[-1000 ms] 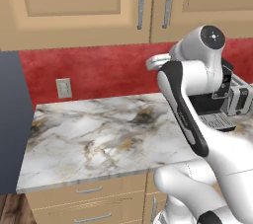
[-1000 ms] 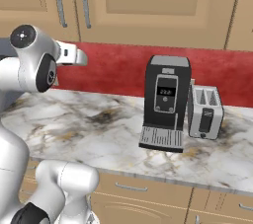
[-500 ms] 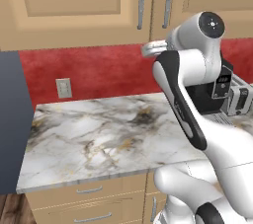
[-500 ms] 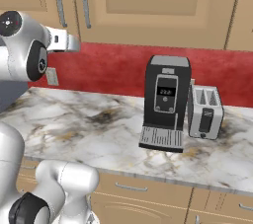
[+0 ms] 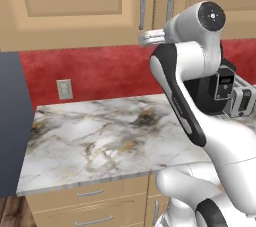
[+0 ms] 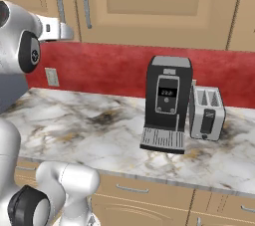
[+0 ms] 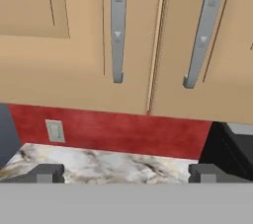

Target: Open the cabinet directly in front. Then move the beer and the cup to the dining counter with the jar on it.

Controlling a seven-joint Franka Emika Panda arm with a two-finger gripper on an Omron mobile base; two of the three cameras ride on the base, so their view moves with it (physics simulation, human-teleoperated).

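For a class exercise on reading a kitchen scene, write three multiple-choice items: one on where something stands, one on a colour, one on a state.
1. Where does the toaster stand?
A. on the floor
B. right of the coffee machine in the right base view
C. inside the cabinet

2. What colour is the wall behind the worktop?
A. red
B. blue
C. white

3. How are the cabinet doors?
A. both wide open
B. removed
C. both closed

Answers: 1 B, it sits beside the machine on the marble; 2 A, the backsplash is red; 3 C, the doors meet flush between the handles in the hand view.
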